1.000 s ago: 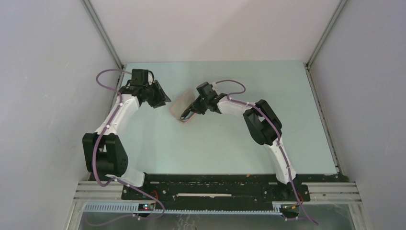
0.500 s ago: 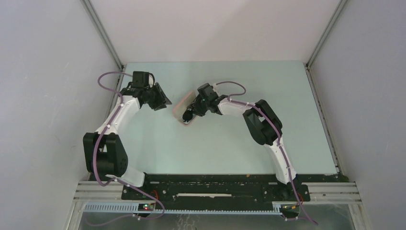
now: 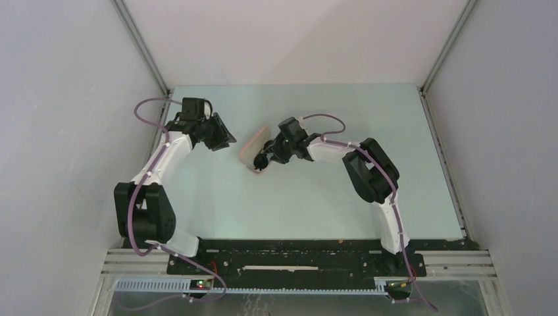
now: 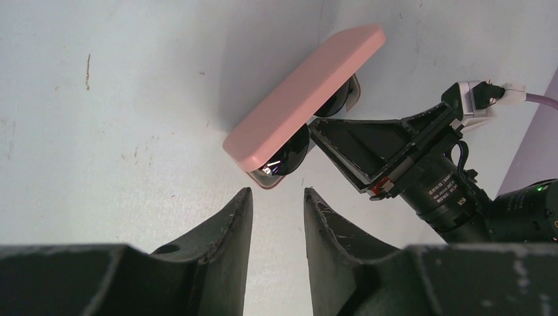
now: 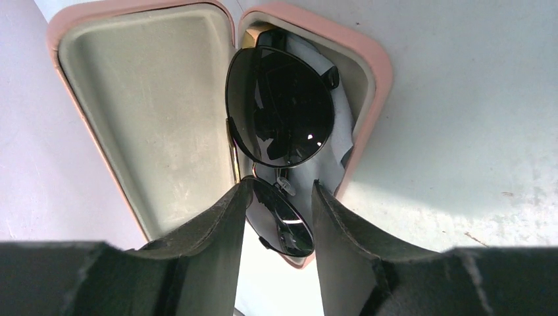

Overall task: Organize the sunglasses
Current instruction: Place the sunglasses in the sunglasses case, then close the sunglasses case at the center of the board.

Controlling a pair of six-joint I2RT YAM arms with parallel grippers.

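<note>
From my station, the pale table [image 3: 316, 197] takes up most of the overhead view, and both arms reach out to its far middle. The left gripper [image 4: 277, 192] hovers just to the left of the case. Its fingers [image 4: 230, 224] are parted, with bare table showing between them and nothing held. The right gripper [image 5: 278, 187] hangs close over the case from the other side. Its fingers [image 5: 224, 224] are also apart, and they straddle the bridge end of the glasses without pinching it, as far as I can tell.

The pink case [image 5: 151, 112] lies open, its lid tipped up on the hinge and its pale lining bare. The sunglasses [image 5: 279, 112] lie folded in the shallow half, lengthwise, with one dark lens toward the far end and the other toward the near rim. To me the far lens looks slightly raised against the hinge side rather than flat, though I can't be sure. Under them a pale cloth [image 5: 337, 122] is crumpled against the case wall.

I judge the pair to be very light, with a thin, stiff frame that would bend under a hard squeeze. The lenses are smooth, so they would slip and scratch easily. If I need to reseat them I'd take the bridge or a frame corner by the hinge, never the glass, and close gently. The lid is rigid and should be easy to push shut.
</note>
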